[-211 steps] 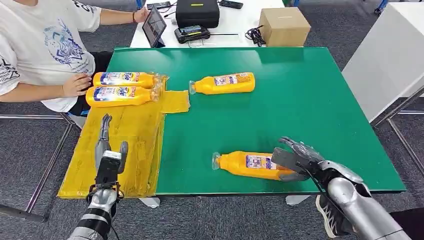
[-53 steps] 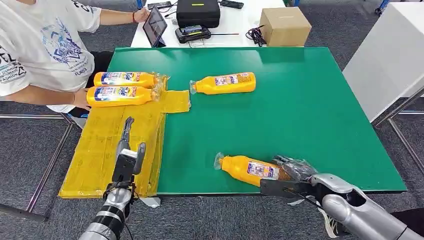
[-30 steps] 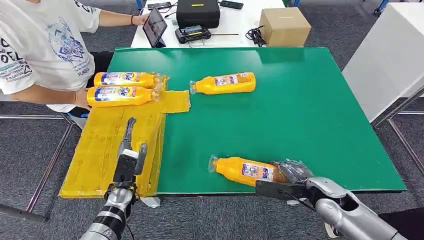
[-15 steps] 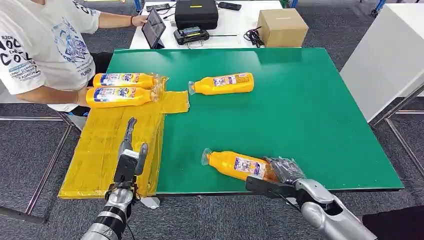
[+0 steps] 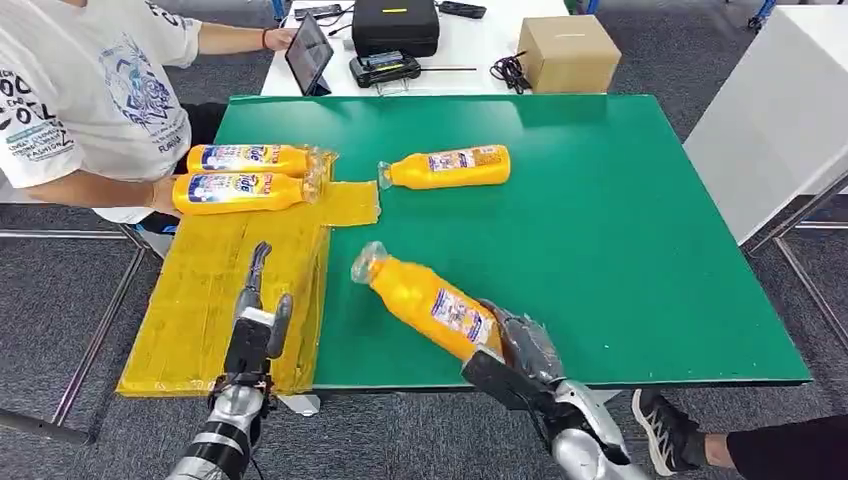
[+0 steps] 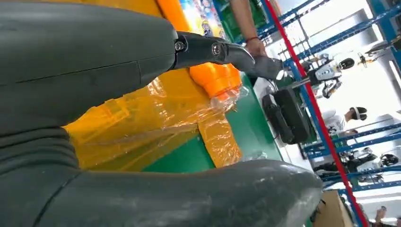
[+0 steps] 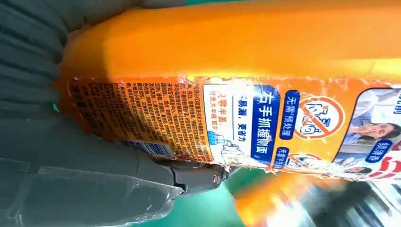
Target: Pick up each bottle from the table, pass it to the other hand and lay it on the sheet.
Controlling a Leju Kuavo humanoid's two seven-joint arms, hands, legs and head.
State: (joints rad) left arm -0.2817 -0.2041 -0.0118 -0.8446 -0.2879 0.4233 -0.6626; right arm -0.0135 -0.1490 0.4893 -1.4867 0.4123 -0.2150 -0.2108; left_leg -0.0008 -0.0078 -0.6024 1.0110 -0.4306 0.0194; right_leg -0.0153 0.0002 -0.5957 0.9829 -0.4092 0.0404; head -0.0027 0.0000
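My right hand [image 5: 520, 362] grips the base of an orange bottle [image 5: 425, 300] and holds it lifted above the table's near edge, cap tilted up toward the far left; up close its printed label [image 7: 265, 123] shows. My left hand [image 5: 252, 315] is open, fingers extended, over the near part of the yellow sheet [image 5: 200, 300]. Two orange bottles [image 5: 245, 158] [image 5: 240, 190] lie side by side at the sheet's far end. A further orange bottle [image 5: 448, 167] lies on the green table [image 5: 600, 220] beyond the sheet's tab. In the left wrist view the sheet [image 6: 156, 123] and a bottle's cap end [image 6: 215, 78] appear past my fingers.
A person in a white shirt [image 5: 80, 90] sits at the table's far left, one hand by the sheet's bottles. Behind the table stand a tablet [image 5: 307, 52], a black case [image 5: 395, 25] and a cardboard box [image 5: 568, 52]. A white cabinet [image 5: 780, 110] stands at right.
My right hand closed on the near bottle, then lifted it off the table and swung it leftward, cap end rising. My left hand shifted slightly toward the sheet's inner edge.
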